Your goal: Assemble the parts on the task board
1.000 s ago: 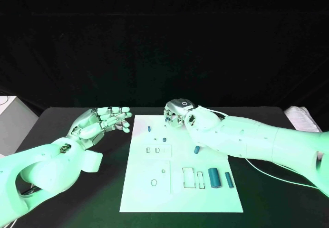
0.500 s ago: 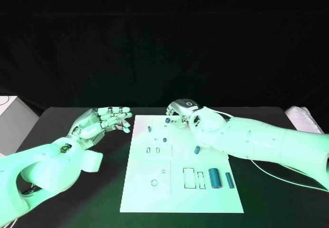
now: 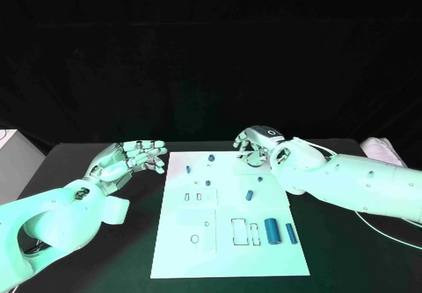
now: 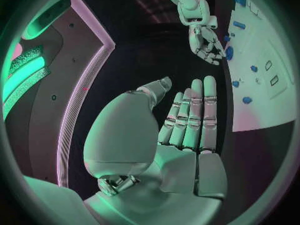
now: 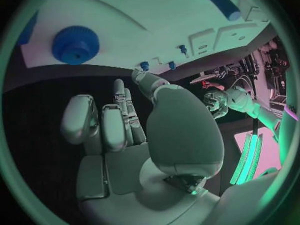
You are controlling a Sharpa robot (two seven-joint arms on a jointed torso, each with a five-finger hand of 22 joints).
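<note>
Black table (image 3: 105,256) under a dark backdrop, with the white task board (image 3: 230,256) flat at its centre.

Left hand (image 3: 130,160) raised just off the board's left edge, near the far corner. Palm turned up and toward the board, fingers (image 4: 190,117) straight, side by side and slightly apart, thumb set off to one side. Released, grasping nothing.

Right hand (image 3: 258,146) poised over the board's far right corner, back of the hand up, forearm running off past the board's right side. Fingers (image 5: 106,125) bent downward with nothing visible between them. Released, grasping nothing.

Blue parts loose on the board: a large cylinder (image 3: 272,230) and a slimmer rod (image 3: 291,233) side by side near the right edge, beside the rectangular outlines. A short peg (image 3: 249,195) at mid-board toward the right. Small pegs (image 3: 211,158) toward the far edge. A round knurled knob (image 5: 75,44) close to the board's far right corner, just beyond the right hand's fingertips.
</note>
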